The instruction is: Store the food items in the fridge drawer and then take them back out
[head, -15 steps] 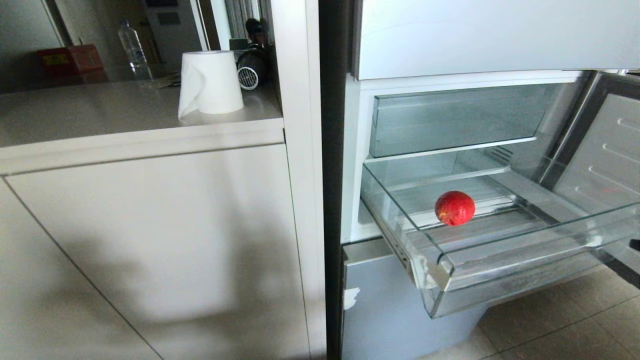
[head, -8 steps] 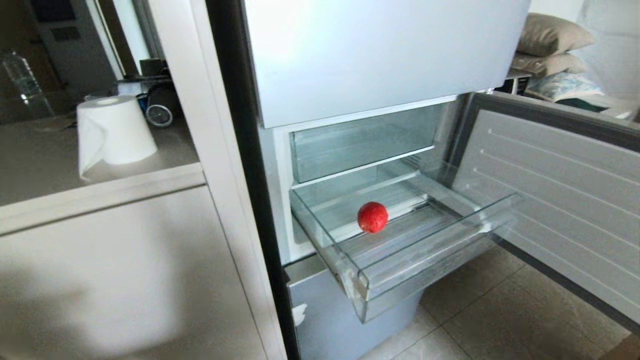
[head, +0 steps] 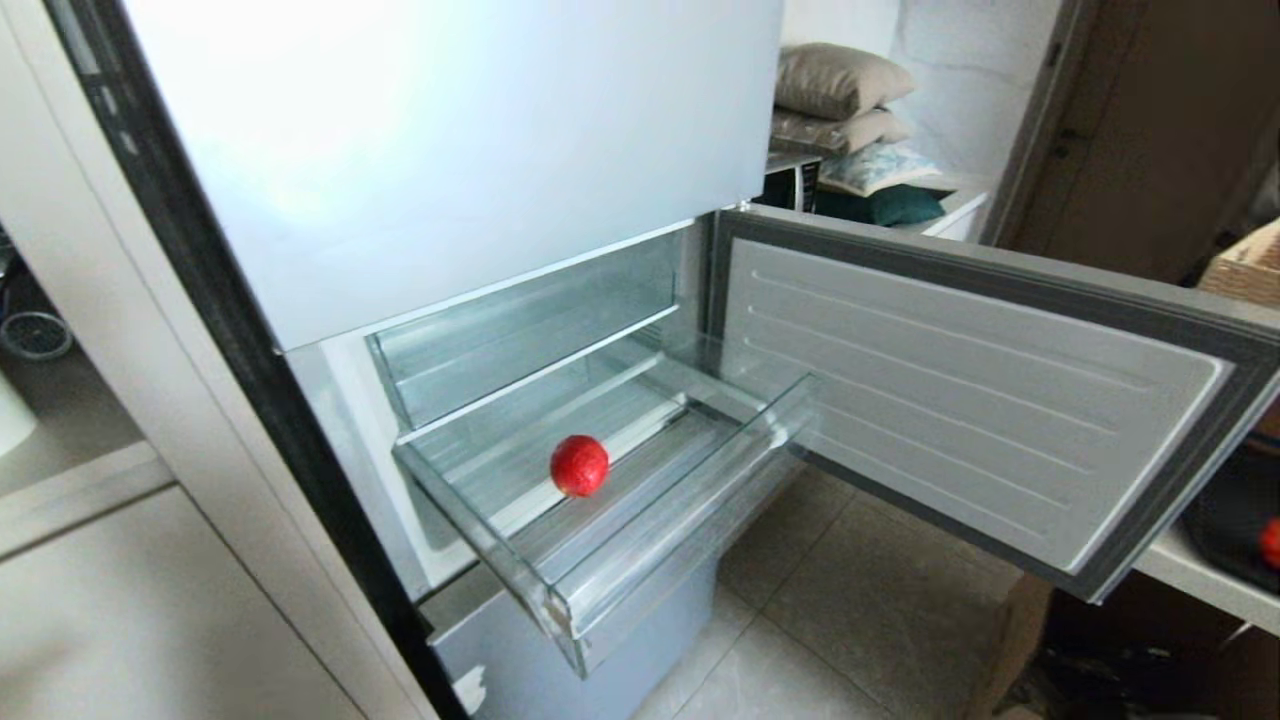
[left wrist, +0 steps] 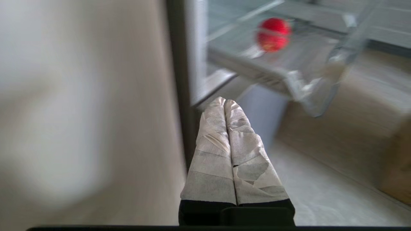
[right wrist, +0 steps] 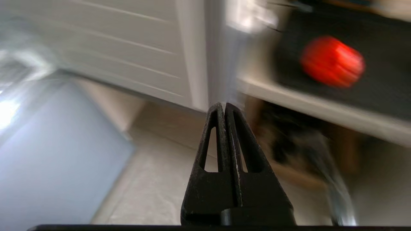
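Tiled kitchen floor (head: 850,640): we see a red fruit (head: 579,465) in the open fridge drawer (head: 640,545), cushions (head: 840,85) far right; both grippers (left wrist: 224,102) (right wrist: 222,106) clenched empty.

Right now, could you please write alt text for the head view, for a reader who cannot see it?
One red fruit lies in the pulled-out clear fridge drawer, with the fridge door swung open to the right. A second red fruit shows at the right edge on a dark tray. No gripper appears in this view.
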Available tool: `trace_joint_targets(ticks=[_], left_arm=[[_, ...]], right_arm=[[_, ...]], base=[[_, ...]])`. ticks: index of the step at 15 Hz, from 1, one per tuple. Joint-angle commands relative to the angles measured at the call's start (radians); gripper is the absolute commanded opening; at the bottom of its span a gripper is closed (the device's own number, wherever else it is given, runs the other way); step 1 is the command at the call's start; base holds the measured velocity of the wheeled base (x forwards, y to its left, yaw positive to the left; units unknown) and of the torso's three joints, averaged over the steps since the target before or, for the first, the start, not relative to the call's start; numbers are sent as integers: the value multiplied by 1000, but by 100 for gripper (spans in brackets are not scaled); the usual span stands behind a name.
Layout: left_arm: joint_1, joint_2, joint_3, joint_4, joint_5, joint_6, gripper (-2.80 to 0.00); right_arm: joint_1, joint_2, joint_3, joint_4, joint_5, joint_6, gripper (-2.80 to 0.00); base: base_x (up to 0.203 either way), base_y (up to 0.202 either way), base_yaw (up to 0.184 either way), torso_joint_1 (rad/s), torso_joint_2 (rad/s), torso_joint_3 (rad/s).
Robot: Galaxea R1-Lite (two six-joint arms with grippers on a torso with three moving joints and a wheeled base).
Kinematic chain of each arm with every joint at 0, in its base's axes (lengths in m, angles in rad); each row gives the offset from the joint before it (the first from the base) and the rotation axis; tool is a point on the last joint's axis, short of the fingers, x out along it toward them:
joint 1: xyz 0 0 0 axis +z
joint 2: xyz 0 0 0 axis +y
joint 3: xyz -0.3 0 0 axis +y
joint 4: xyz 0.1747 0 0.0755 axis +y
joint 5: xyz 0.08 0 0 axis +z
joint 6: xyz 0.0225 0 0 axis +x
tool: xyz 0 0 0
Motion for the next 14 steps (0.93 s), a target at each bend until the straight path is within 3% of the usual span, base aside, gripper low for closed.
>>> trace_joint_targets(ticks=[1,4,9,10,14], left_arm=[[0,0,0,0,0,0,-280],[0,0,0,0,0,0,-280],[0,0,0,0,0,0,-280],[0,0,0,0,0,0,-280],[0,0,0,0,0,0,-280]], right_arm=[[-80,33,3,-4,22,1,-280],[-306,146,-19,-7,135,4,-280],[-387,469,-117,-36,192,4,-280],[-396,542,-154,-40,193,4,0],[-421,789,-351,-67,197,2,0]], base=[[0,7,-151,17,-36,-17],[0,3,-59,5,-6,-3],[0,0,0,0,0,0],[0,0,0,0,0,0],[0,0,0,0,0,0]])
